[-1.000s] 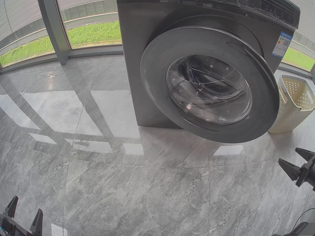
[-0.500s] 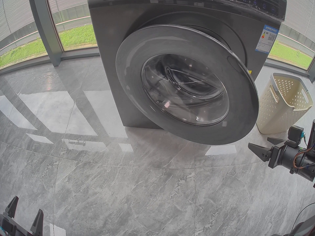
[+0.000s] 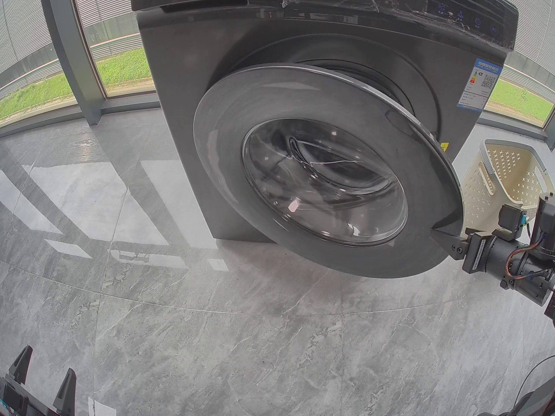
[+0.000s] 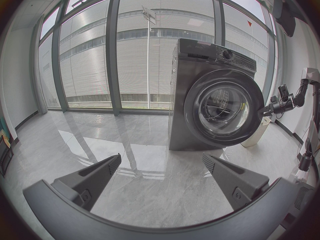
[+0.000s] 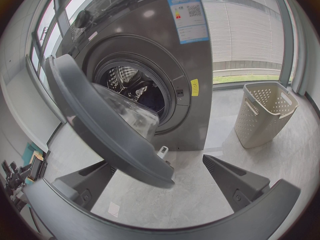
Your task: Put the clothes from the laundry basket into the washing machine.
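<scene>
Right wrist view: right fingers point(image 5: 233, 180) wide at washing machine door point(image 5: 100, 124) edge; left fingers point(image 4: 90, 177) wide.

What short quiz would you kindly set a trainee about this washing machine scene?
1. True or false: the round glass-windowed door of the dark grey washing machine is fully shut.
2. What sits between the open fingers of the right tool? A) the door's rim B) a detergent bottle C) a sock
3. Fill in: the cream perforated plastic laundry basket stands on the floor at the robot's ___ of the machine.
Key: 1 false; 2 A; 3 right.
</scene>
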{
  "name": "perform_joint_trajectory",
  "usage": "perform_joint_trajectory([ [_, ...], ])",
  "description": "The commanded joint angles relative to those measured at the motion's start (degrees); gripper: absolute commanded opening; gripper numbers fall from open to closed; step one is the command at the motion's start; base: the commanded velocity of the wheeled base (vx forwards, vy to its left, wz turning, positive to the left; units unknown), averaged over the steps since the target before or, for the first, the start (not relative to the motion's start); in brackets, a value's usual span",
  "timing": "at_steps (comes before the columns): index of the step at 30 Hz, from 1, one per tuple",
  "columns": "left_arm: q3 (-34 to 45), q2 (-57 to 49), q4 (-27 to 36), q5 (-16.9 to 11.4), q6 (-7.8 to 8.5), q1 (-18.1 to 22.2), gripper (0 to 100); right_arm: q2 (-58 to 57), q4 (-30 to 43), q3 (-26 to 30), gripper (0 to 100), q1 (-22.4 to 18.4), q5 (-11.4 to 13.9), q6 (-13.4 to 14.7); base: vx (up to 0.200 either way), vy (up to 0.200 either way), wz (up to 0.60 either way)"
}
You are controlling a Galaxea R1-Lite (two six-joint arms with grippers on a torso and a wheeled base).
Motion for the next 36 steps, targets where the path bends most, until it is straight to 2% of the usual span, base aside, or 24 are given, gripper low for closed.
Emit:
perform_joint_trajectory([
  [1, 1.0, -0.9, 0.0, 0.0, -0.08, 0.0, 100, 1.3, -0.1, -0.5, 100, -0.2, -0.8, 0.4, 0.000, 0.000, 0.00],
  [4, 1.0, -0.9, 0.0, 0.0, -0.08, 0.0, 100, 0.9, 0.1, 2.3, 100, -0.7, -1.0, -0.2, 0.000, 0.000, 0.00],
  [8, 1.0, -0.9, 0.0, 0.0, -0.08, 0.0, 100, 0.6, 0.1, 6.3, 100, 0.5, -0.6, -3.3, 0.000, 0.000, 0.00],
  [10, 1.0, -0.9, 0.0, 0.0, -0.08, 0.0, 100, 0.5, 0.1, 7.0, 100, 2.2, -0.2, -3.8, 0.000, 0.000, 0.00],
  [12, 1.0, -0.9, 0.0, 0.0, 0.01, 0.0, 100, -0.1, 0.0, 7.4, 100, 4.5, 0.4, -3.6, 0.000, 0.000, 0.00],
  [15, 1.0, -0.9, 0.0, 0.0, 0.01, 0.0, 100, -1.3, -0.1, 6.8, 100, 10.9, 1.0, -2.5, 0.000, 0.000, 0.00],
  [19, 1.0, -0.9, 0.0, 0.0, 0.01, 0.0, 100, -1.3, -3.3, 4.3, 100, 14.4, 0.6, 0.2, 0.000, 0.000, 0.00],
  [24, 1.0, -0.9, 0.0, 0.0, 0.01, 0.0, 100, -0.2, -9.5, 2.2, 100, 13.6, 0.2, 0.4, 0.040, -0.040, 0.00],
  [29, 1.0, -0.9, 0.0, 0.0, 0.10, 0.0, 100, -0.2, -10.5, -0.1, 100, 12.2, -1.9, 0.5, 0.200, -0.080, 0.00],
  [36, 1.0, -0.9, 0.0, 0.1, 0.01, 0.0, 100, -0.1, -10.5, -1.5, 100, 10.9, -2.0, 0.6, 0.171, 0.000, 0.00],
])
